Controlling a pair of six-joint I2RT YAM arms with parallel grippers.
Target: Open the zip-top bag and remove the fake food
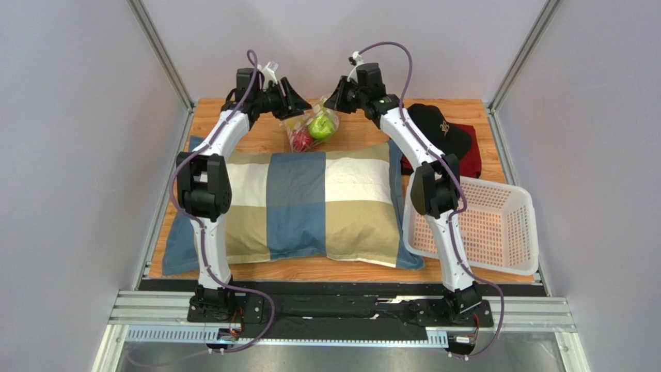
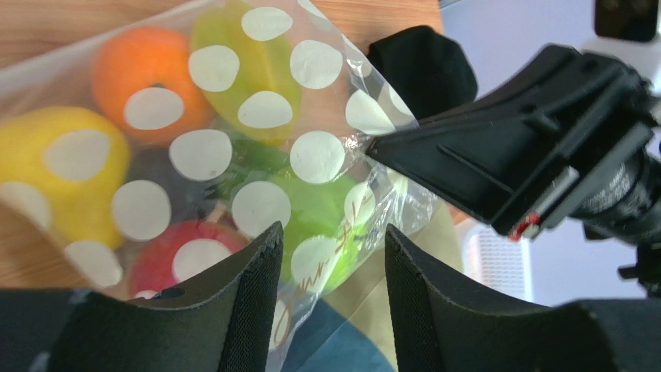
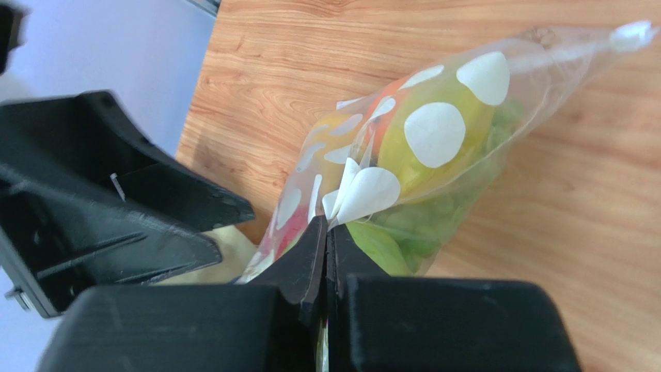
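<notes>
One zip-top bag (image 1: pixel 310 130) sits at the far side of the table (image 1: pixel 365 139), just beyond the checked pillow (image 1: pixel 310 205), between both grippers. It holds the fake food (image 1: pixel 320 126): orange (image 2: pixel 124 66), lemon (image 2: pixel 31 124), red apple (image 2: pixel 155 263), green pieces (image 2: pixel 318 209). The right gripper (image 3: pixel 326 232) is pinched closed on the bag film. The left gripper (image 2: pixel 332 248) has its fingers apart, with film in the gap. A white basket (image 1: pixel 496 225) sits right of the pillow.

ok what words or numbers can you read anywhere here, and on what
"20": gold figures on the black cap, as far as they can be made out; the rest is hidden.
Gold cursive writing on the zip-top bag, near its lower edge: too slanted and creased to read.
Nothing else is legible.
</notes>
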